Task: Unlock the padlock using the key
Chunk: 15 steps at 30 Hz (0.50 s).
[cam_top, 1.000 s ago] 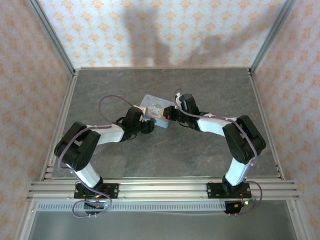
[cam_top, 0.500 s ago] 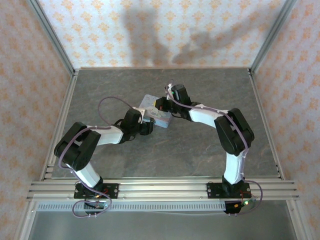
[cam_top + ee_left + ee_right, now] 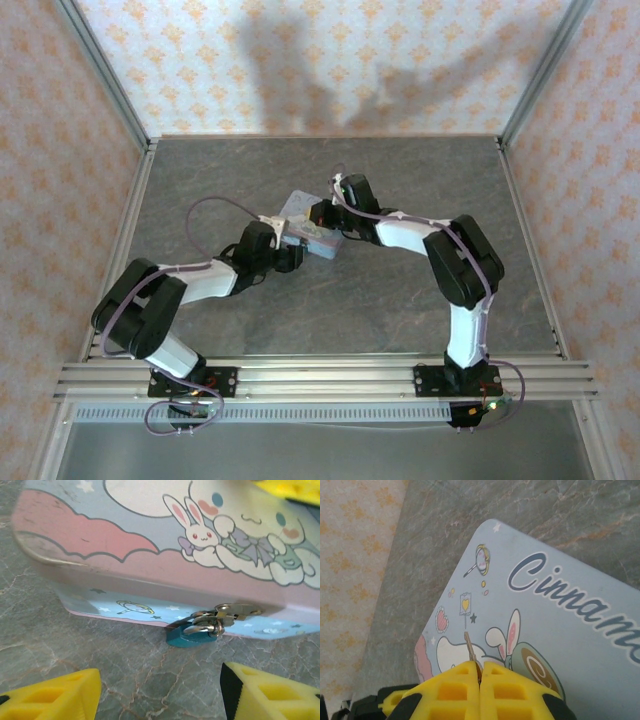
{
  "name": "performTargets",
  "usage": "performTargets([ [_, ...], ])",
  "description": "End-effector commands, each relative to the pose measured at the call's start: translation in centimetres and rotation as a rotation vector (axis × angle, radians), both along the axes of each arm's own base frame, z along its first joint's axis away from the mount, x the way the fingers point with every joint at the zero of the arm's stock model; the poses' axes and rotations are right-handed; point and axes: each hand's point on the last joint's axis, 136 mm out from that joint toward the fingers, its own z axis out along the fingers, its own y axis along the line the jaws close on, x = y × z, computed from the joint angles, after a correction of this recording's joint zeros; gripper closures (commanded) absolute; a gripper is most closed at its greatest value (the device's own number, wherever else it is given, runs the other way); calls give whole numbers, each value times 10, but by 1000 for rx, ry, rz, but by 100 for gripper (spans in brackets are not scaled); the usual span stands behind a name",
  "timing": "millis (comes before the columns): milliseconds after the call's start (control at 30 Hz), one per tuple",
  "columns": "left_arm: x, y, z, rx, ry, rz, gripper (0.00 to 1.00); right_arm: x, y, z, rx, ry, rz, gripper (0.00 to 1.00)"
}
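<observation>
Key-approach step: right gripper (image 3: 480, 674) clamped on key (image 3: 471, 650) above tin (image 3: 560, 630) lid; left gripper (image 3: 160, 680) jaws apart, facing padlock (image 3: 191, 633) on hasp (image 3: 235, 611). Next: steady padlock, bring key down to it

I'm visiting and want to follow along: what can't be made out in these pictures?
Left wrist view: the keyhole of the padlock, on no face that shows; the hasp overlaps it.
Right wrist view: most of the key, pinched inside the shut right gripper.
Same view: lettering on the tin, cut off by the frame edge.
Top view: padlock and key, too small, under the arms.
</observation>
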Motion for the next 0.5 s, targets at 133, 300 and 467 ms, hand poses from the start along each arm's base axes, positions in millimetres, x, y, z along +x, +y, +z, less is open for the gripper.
performTargets([
  [133, -17, 3, 10, -27, -35, -34, 35, -57, -18, -50, -87, 163, -4, 100],
  [300, -28, 0, 5, -7, -26, -81, 36, -59, -27, -56, -107, 165, -21, 100],
  [467, -29, -3, -2, 14, -27, -111, 37, -55, -32, -50, -102, 154, -36, 100],
])
